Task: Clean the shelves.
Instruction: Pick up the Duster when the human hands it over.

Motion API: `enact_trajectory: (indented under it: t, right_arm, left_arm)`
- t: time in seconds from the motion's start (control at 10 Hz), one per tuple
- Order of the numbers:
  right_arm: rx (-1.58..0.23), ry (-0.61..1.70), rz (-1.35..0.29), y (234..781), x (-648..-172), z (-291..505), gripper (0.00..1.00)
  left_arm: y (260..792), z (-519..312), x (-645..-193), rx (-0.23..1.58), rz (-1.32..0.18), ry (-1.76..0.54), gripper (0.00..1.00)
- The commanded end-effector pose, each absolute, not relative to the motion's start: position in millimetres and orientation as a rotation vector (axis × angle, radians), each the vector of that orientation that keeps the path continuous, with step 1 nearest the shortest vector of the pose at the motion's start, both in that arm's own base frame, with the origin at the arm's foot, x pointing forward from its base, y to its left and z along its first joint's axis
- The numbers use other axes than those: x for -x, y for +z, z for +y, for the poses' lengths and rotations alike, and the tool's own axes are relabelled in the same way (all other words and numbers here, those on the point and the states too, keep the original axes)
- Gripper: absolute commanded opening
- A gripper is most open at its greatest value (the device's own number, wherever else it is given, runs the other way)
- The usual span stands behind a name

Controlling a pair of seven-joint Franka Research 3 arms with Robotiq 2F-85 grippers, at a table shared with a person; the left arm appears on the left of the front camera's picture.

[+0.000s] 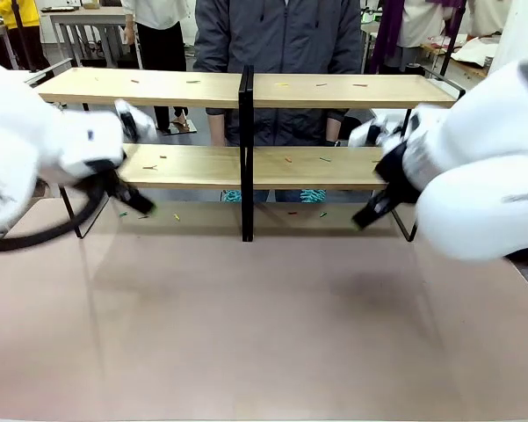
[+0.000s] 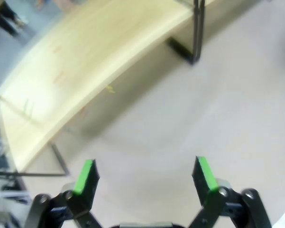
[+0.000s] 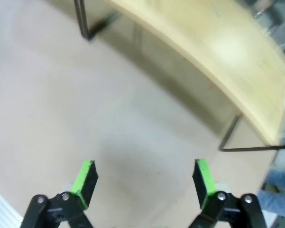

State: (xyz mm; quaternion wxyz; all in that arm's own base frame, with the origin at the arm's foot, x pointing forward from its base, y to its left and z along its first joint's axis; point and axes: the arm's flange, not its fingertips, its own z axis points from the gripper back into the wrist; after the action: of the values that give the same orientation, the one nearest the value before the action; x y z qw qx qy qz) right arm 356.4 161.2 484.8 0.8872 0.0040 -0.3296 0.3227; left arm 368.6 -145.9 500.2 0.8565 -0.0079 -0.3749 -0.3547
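The shelves (image 1: 334, 90) span the upper half of the front frame, at the far side of the surface (image 1: 264, 334). Left fingers (image 2: 87, 176) and right fingers (image 3: 202, 176), low in their wrist frames, gape wide, holding nothing.

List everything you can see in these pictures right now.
Two-tier light-wood shelves with black metal frame: one, across the table's far side.
Small coloured scraps: several, mixed colours, on both boards and the table beneath.
Beige table: one, under the shelves.
Person in dark grey jacket: one, behind the shelves.
White robot arms: two, at either end of the shelves.
Left hand: one, black with green pads, open, empty.
Right hand: one, same colours, open, empty.
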Motion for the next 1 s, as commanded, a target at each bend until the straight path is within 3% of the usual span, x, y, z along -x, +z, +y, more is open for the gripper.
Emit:
enact_trajectory:
  t: [0.0,0.1,0.2,0.3,0.4,0.6,0.9]
  right_arm:
    - [0.011,0.692,-0.876,539.1,-233.6,118.6,1.00]
    - [0.028,0.630,-0.966,541.5,-210.3,112.8,1.00]
    - [-0.001,0.669,-0.785,541.6,-325.8,152.6,1.00]
    - [0.004,0.658,-0.890,589.6,-289.9,142.2,1.00]
    - [0.051,0.603,-0.842,580.5,-308.0,154.5,1.00]
    - [-0.049,0.528,-0.899,597.9,-305.4,140.0,1.00]
    - [-0.027,0.501,-0.917,610.8,-297.3,136.2,1.00]
  left_arm:
    - [528.0,-94.9,-228.8,0.010,-0.985,-0.822,1.00]
    - [525.8,-88.0,-210.3,0.025,-1.010,-0.763,1.00]
    - [558.1,-138.1,-336.8,0.004,-0.904,-0.776,1.00]
    - [558.1,-138.1,-336.8,0.004,-0.904,-0.776,1.00]
    - [610.2,-121.1,-290.5,0.007,-0.996,-0.775,1.00]
    - [622.5,-107.0,-285.0,0.107,-1.019,-0.688,1.00]
    - [627.2,-86.9,-271.3,0.232,-1.065,-0.379,1.00]
